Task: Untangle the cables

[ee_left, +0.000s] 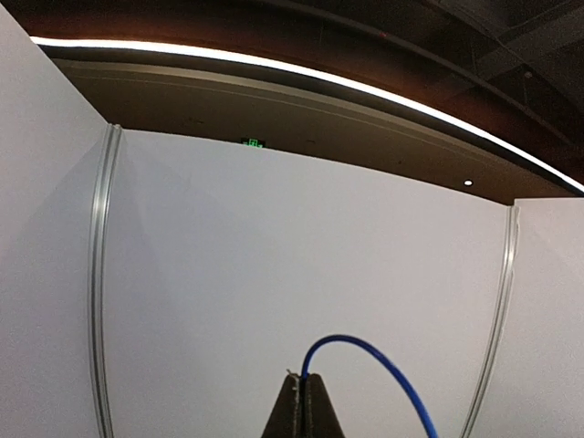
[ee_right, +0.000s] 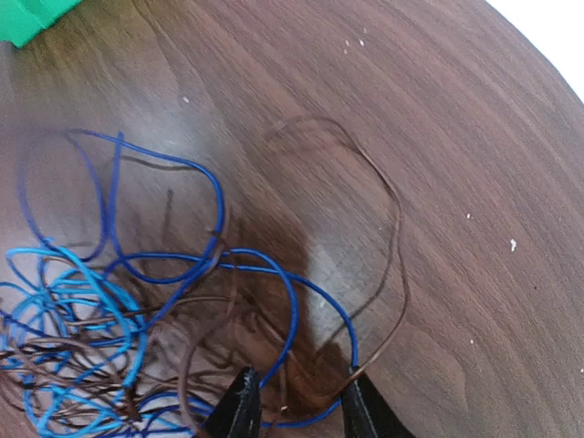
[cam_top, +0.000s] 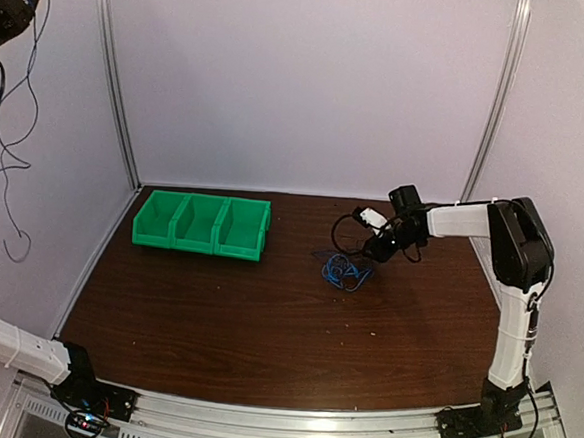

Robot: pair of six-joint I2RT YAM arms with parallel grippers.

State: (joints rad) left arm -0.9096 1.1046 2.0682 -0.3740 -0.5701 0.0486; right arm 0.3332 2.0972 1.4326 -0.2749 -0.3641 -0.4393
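High at the far left, well above the table (cam_top: 264,337): left hand (ee_left: 304,385), fingers (ee_left: 294,415) pressed together, pinching a blue cable (ee_left: 383,354) right at the tips. From that pinch, an upward arc of the cable, then down and off to the right of the wrist view, against white panel walls (ee_left: 274,274). In the top view, a hair-thin strand (cam_top: 28,78) hanging from that raised hand down along the left wall, kinked and looped, curled into a small hook at the lower end, clear of the table. On the table, right of centre and toward the far edge: tangle of cables (cam_top: 343,271), a loose knot of bright blue, darker blue and dark brown-black wires, flat on the dark wood. Right hand (ee_right: 297,394) low over the right side of the tangle, fingers spread apart with a clear gap, nothing squeezed between them. Across that gap, a dark blue loop; by the right finger, the end of a wide brown loop, contact impossible to judge. Densest part of the knot to the left of that hand. Green three-compartment bin (cam_top: 198,241) on the far left part of the table, well apart from the tangle.
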